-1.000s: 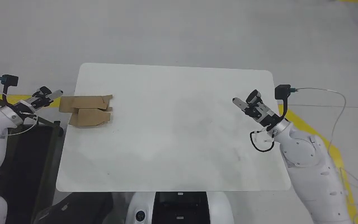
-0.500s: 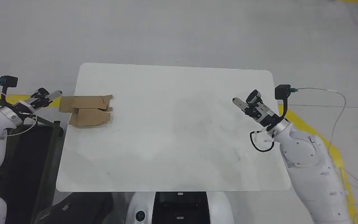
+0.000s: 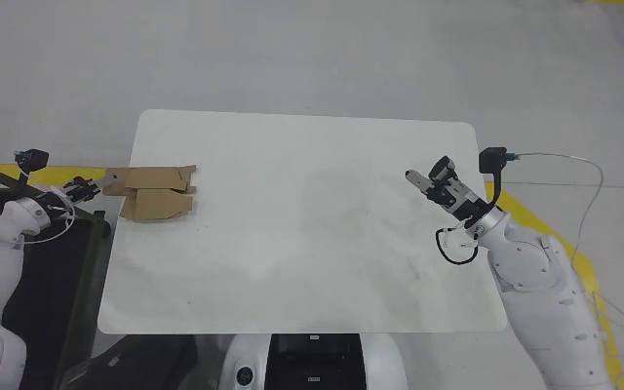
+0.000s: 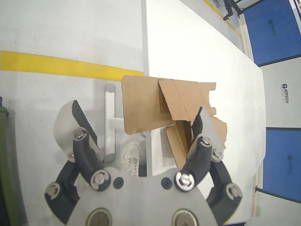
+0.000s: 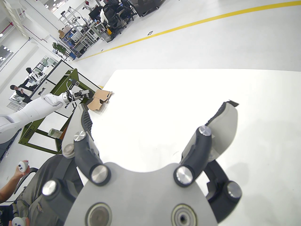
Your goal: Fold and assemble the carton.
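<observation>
Two tools hang by one white tabletop [image 3: 312, 263], and we start at the left. Past the left edge we see pale grey floor [image 3: 312, 58] with a yellow line [image 4: 58, 62] painted on it. A green rack [image 5: 29, 135] stands on the floor there, near the tabletop.

We find the left tool [image 3: 83, 185] out over the floor, just off that left edge. Its fingers [image 4: 197, 123] are spread wide and hold nothing. In its own wrist view one finger sits in front of the carton [image 3: 151, 191], and we cannot tell if it touches.

We see the carton lying flat at the left edge of the tabletop. It is brown card, not folded up into a box. One end sticks out past the edge, toward the left tool.

We see a smooth tabletop with round corners.

Farther right, the right tool [image 3: 426, 171] hangs above the right part of the tabletop, well apart from the carton. Its fingers [image 5: 231, 109] are spread wide too, with nothing between them.

Past the right side we see more grey floor, and blue panels [image 4: 270, 31] stand there. Far off in the big bright room we see desks and black chairs [image 5: 112, 17].
</observation>
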You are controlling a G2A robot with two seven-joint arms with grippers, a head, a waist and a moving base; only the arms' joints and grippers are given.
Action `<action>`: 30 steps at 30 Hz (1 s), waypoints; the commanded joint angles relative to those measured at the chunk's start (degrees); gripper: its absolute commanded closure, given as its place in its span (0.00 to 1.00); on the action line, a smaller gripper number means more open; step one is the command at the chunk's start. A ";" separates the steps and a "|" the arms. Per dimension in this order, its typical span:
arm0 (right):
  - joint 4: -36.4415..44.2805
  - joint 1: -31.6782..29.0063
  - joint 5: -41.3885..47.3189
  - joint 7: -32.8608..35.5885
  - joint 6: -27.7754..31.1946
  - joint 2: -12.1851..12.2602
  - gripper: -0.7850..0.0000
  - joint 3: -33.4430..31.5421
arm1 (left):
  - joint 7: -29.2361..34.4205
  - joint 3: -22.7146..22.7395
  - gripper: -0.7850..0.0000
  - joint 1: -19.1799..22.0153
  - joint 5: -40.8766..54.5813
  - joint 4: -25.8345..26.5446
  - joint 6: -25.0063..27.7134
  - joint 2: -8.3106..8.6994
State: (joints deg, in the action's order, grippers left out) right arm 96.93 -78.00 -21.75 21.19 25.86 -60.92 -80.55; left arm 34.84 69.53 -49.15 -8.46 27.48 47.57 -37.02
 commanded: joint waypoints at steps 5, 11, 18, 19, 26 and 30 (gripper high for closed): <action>0.00 0.00 0.00 0.00 0.00 0.00 0.00 0.00 | -0.21 -2.19 0.24 3.68 -1.74 -3.78 -0.13 -1.81; 0.00 0.00 0.00 0.00 0.00 0.00 0.00 0.00 | 2.28 -2.74 0.59 6.68 -0.50 -8.18 1.02 -2.93; 0.00 0.00 0.00 0.00 0.00 0.00 0.00 0.00 | 5.07 -2.86 0.76 8.69 0.60 -11.17 2.18 -3.61; 0.00 0.00 0.00 0.00 0.00 0.00 0.00 0.00 | 5.44 -2.88 0.78 8.90 0.66 -11.39 2.26 -3.69; 0.00 0.00 0.00 0.00 0.00 0.00 0.00 0.00 | 9.44 -2.46 1.00 10.03 3.13 -12.65 3.70 -4.13; 0.00 0.00 0.00 0.00 0.00 0.00 0.00 0.00 | 15.14 -1.16 1.00 10.57 7.91 -13.39 5.41 -4.15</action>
State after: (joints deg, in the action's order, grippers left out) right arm 96.93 -78.00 -21.75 21.19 25.86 -60.92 -80.55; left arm 48.06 67.97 -38.67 -2.18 14.24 52.50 -41.18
